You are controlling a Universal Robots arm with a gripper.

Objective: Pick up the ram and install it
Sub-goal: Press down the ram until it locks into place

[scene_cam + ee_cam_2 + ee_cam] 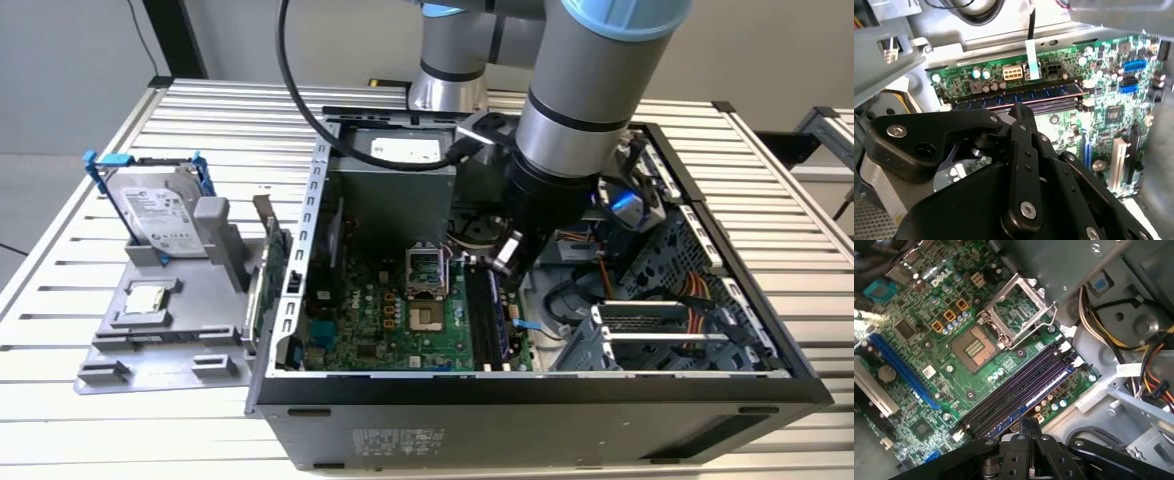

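Note:
The ram [1019, 95] is a long, narrow stick with a row of dark chips. It lies along one of the memory slots [1019, 385] at the motherboard's edge, and it appears again as a bluish strip with a white label [1046, 387] in the first wrist view. My gripper [505, 262] reaches down inside the open computer case [534, 380], just over those slots. Its black fingers [1024, 427] are pressed together, shut with nothing between them. The gripper's tip [1021, 111] sits right above the middle of the stick.
The open processor socket [1016, 315] lies beside the slots. A drive cage [667, 330] and cables [1149, 355] crowd the case at the exterior view's right. Outside on a grey tray [160, 340] stand a hard drive [158, 215], a square processor chip [147, 300] and a green card [274, 260].

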